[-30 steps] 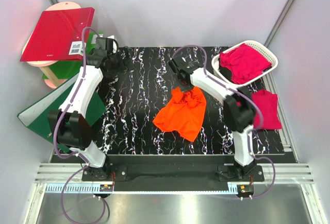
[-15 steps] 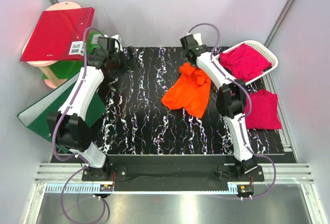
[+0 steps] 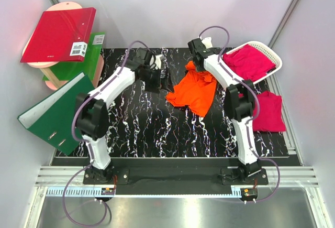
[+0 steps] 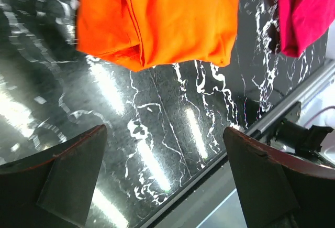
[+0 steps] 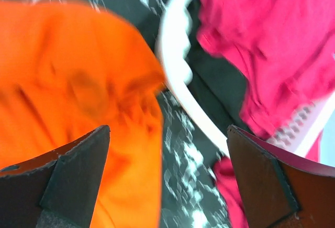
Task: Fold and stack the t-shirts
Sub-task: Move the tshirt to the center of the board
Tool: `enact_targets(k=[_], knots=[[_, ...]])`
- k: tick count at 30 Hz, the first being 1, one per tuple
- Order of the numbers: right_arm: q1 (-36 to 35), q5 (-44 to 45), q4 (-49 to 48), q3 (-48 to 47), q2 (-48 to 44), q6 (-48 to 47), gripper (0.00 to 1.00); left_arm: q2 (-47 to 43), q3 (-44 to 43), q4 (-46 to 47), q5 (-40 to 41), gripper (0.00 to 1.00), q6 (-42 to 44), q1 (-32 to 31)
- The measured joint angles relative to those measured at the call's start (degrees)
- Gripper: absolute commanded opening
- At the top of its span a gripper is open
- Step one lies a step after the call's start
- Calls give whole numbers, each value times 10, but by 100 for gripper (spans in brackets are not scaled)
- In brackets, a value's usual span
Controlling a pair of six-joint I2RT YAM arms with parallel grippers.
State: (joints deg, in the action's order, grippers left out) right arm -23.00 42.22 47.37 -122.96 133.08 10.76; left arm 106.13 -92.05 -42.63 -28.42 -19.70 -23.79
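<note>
An orange t-shirt (image 3: pixel 192 91) lies crumpled on the black marbled table (image 3: pixel 136 128), at the back and right of centre. My right gripper (image 3: pixel 194 60) hovers open over the shirt's far edge with nothing between its fingers; its wrist view shows the orange t-shirt (image 5: pixel 78 81) at left. My left gripper (image 3: pixel 166 78) is open and empty just left of the shirt, and the orange t-shirt (image 4: pixel 157 18) lies ahead of its fingers. One magenta t-shirt (image 3: pixel 248 63) fills the white basket (image 3: pixel 257 44). A folded magenta t-shirt (image 3: pixel 269 110) lies at the table's right edge.
A red binder (image 3: pixel 57 34) rests on a round stand at the back left, with a green binder (image 3: pixel 78 66) under it. Another green binder (image 3: pixel 52 114) leans off the table's left edge. The basket rim (image 5: pixel 175 71) runs close beside the orange shirt.
My right gripper carried the orange t-shirt toward the back, then opened and let it drop. The left arm swung right from the back-left corner to the shirt's left side.
</note>
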Motion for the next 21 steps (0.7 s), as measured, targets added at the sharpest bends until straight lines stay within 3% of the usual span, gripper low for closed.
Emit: enact_targets(k=[5,11,17,21], knots=[[-1,-27,-20,127,-138,3,100,82,-33,-3,-30,90,-1,2],[-1,-28,-69,209,-286,-6,100,170,-93,-1,-61,85,-3,4],[-1,-26,-106,218,-335,-20,100,213,-118,-2,-83,76,-10,1],[-1,-27,-111,246,-336,-20,100,212,-118,-2,-89,60,-14,-9]])
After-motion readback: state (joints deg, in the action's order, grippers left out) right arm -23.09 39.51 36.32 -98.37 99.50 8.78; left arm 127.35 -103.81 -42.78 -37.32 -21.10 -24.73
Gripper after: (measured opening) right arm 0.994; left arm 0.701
